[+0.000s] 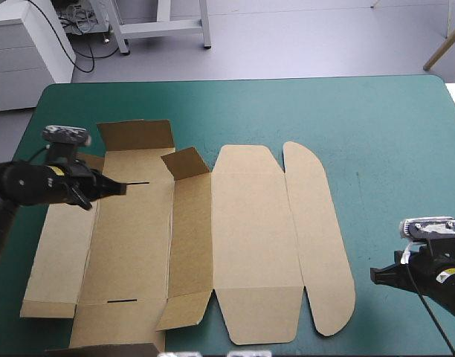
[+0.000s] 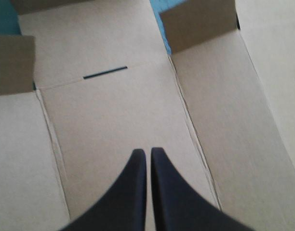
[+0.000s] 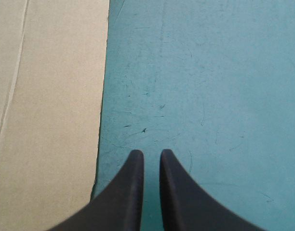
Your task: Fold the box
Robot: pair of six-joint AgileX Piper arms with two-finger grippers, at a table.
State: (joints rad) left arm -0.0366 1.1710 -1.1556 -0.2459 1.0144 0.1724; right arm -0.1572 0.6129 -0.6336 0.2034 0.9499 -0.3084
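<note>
The table (image 1: 235, 82) is sitting under a teal-green cover (image 1: 376, 126) that is lying smooth and reaching out to its rounded far corners; seen close, it is showing fine dark scratches (image 3: 142, 130) and small scuffs

Bright, even light from above. Raised flaps (image 1: 186, 162) of the box (image 1: 250, 238) lie in shade; soft shadows edge it on the bench (image 1: 376, 119).

Box (image 1: 246, 238) was brown board, matt, paper-like, with a fine grainy face and pressed crease lines. Teal-green cover (image 3: 210, 96) beside the box looked smooth and mostly matt, marked with thin scratches. Left gripper (image 2: 147, 152) over the box had black fingers (image 2: 130, 197), smooth, matt, plastic-looking.
</note>
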